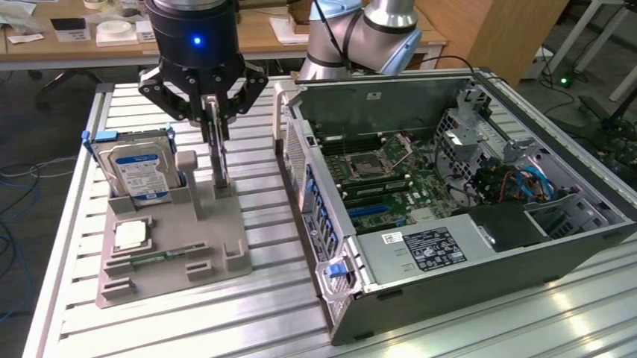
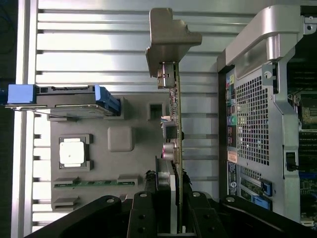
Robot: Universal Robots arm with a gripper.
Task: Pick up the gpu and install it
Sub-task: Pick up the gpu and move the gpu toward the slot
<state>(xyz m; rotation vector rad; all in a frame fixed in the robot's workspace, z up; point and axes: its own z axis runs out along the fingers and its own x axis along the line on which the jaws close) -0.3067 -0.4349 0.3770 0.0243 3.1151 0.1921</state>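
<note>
One hand [image 1: 215, 127], we see it clamped on the upright gpu [image 1: 222, 168] at the grey holder [image 1: 189, 239] beside the case [image 1: 478, 287]

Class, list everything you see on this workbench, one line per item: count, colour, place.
table: 1, silver, slatted, under everything.
holder tray: 1, grey, on the table, exterior view's left.
hard drive: 1, silver with blue label, standing in the tray.
processor chip: 1, silver, flat in the tray.
memory stick: 1, green, on its long edge in the tray.
gpu: 1, dark edge-on, upright at the tray.
computer case: 1, grey, open, exterior view's right.
arm: 1, silver-grey, behind the case.
gripper: 1, black, shut on the gpu.
</note>
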